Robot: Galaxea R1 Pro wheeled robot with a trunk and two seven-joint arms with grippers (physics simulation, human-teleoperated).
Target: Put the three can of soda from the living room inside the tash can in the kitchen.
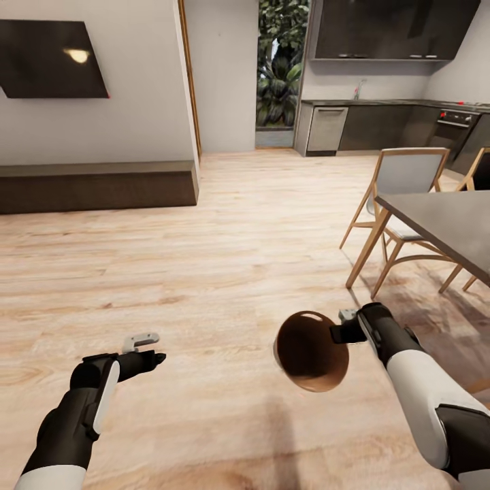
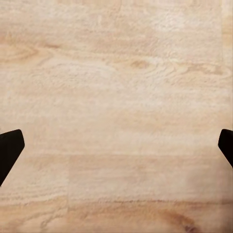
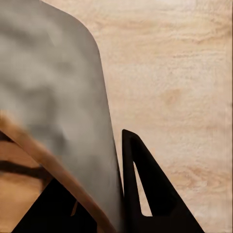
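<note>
Head view looks across a light plank floor (image 1: 224,238) toward the kitchen, and the right gripper (image 1: 338,332) has the tash can (image 1: 312,350) pinched by its rim, carried in the air with its glossy brown side bulging out to the inner side of that hand. From the right wrist view, the bin's wall (image 3: 53,97) sits as a broad grey-brown sheet clamped between the dark fingers (image 3: 145,194), the rim running as a tan edge past them, so that hand is closed onto the bin.

Across from it, well apart, the left gripper (image 1: 148,348) hangs over bare boards with nothing in it. In the left wrist view its two dark fingertips (image 2: 9,150) stand wide at either edge, with wood grain between them.

Beyond the right hand stand a dark table (image 1: 442,224) and a wooden chair (image 1: 398,197). Far ahead of the left hand, a dark TV (image 1: 51,58) hangs on the wall above a low ledge (image 1: 95,184).
</note>
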